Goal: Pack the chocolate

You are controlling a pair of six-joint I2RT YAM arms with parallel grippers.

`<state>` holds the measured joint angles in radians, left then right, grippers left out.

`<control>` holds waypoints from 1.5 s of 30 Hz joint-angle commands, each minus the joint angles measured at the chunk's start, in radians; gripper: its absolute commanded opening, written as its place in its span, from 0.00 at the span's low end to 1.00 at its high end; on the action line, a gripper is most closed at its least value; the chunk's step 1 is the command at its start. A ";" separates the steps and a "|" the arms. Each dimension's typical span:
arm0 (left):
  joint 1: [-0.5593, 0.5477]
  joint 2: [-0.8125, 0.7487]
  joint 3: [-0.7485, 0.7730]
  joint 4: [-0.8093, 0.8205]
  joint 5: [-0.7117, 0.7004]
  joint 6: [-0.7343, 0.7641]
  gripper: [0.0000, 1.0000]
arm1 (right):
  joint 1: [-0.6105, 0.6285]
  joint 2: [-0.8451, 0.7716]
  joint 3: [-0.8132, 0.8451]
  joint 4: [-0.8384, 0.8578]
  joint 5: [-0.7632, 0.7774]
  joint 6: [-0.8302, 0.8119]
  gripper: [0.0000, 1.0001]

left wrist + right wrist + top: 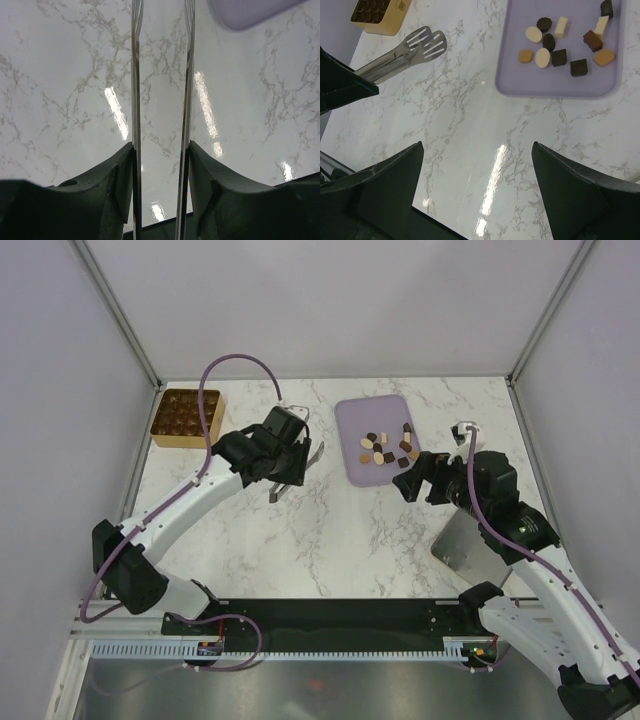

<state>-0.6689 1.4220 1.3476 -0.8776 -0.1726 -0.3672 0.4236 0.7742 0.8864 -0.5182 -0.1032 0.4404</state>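
Note:
Several tiny chocolate pieces [385, 448], dark brown, tan and cream-white, lie on the lilac tray [352, 418] at the back middle. They also show in the right wrist view [550, 42], on the tray [520, 82]. My left gripper [290, 465] is shut on metal tongs [314, 454], above the marble left of the tray. The tong blades [136, 100] run between its jaws [161, 145], apart and empty. Their slotted tips [426, 42] point toward the tray. My right gripper [412, 480] is open and empty [477, 145], just in front of the tray.
A golden-brown compartmented box [186, 417] stands at the back left; it also shows in the right wrist view [375, 12]. A flat grey sheet [465, 545] lies under my right arm at the front right. The tray's corner [245, 12] shows in the left wrist view.

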 commanded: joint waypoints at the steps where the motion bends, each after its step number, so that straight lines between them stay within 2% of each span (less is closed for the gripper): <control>1: -0.058 0.067 0.103 0.011 -0.064 0.043 0.51 | 0.003 -0.009 0.051 -0.009 0.065 -0.016 0.98; 8: -0.144 0.250 0.264 0.046 -0.125 0.076 0.51 | 0.001 -0.021 0.060 -0.032 0.123 -0.026 0.98; 19: -0.190 0.480 0.392 0.124 -0.082 0.120 0.56 | 0.003 -0.023 0.057 -0.040 0.157 -0.040 0.98; 33: -0.199 0.586 0.409 0.140 -0.100 0.117 0.57 | 0.003 -0.042 0.059 -0.049 0.180 -0.052 0.98; 45: -0.199 0.598 0.403 0.143 -0.087 0.111 0.54 | 0.003 -0.047 0.059 -0.055 0.186 -0.051 0.97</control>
<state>-0.8635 2.0167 1.7084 -0.7731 -0.2531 -0.2859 0.4236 0.7387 0.9047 -0.5716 0.0620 0.3962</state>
